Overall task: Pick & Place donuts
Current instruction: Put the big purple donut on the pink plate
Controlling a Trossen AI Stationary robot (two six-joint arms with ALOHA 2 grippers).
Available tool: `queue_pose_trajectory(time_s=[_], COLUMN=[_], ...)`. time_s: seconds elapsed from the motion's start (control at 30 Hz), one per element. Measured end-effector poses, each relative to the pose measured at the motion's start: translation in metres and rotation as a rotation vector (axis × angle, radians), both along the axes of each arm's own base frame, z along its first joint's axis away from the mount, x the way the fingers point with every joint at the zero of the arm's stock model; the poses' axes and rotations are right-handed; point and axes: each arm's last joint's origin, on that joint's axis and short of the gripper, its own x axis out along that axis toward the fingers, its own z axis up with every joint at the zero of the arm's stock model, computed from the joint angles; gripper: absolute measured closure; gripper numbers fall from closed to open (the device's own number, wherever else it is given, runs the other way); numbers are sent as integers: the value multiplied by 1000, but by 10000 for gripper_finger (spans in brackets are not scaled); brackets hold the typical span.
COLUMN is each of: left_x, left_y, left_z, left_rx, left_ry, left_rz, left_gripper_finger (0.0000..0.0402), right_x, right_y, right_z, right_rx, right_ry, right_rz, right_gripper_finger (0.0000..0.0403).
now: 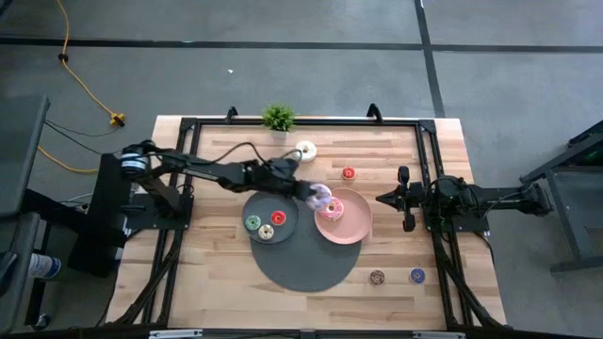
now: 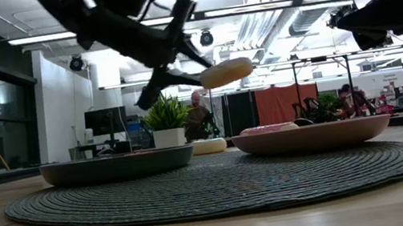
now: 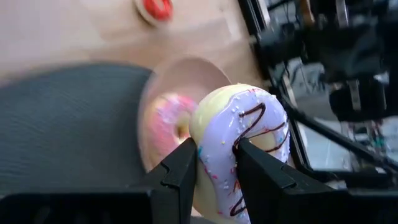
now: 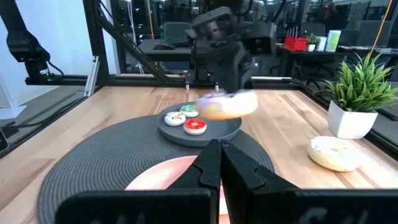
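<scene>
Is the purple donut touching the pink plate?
Apart. The low view shows the purple donut in the left gripper, hanging clear above the pink plate.

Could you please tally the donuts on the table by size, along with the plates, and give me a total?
Large iced donuts: 3 (purple one held by the left tool, pink, white)
Small donuts: 6 (red, red, green, white, brown, blue)
Plates: 2 (grey, pink)
Total: 11

Potted plant stands near round mat.
</scene>
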Motion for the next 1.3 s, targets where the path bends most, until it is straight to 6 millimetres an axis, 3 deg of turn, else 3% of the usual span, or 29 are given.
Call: queue_pose_trajectory(time_s=[0.2,0.47,1.07,1.3], left_x=[28,48,48,74], left_y=[-26,-45,-60,-63], left_z=[2,-2,-7,0], left_rx=[-28,-39,-68,-40], left_ry=[24,111,205,192], left_rz=[-59,-66,157,124], left_gripper_finger=[299,299,299,299], right_x=[0,0,0,0], right_y=[0,0,0,0], right_z=[0,0,0,0], right_rx=[0,0,0,0], right_ry=[0,0,2,2], right_rz=[0,1,0,0], right_gripper_finger=[402,402,402,402])
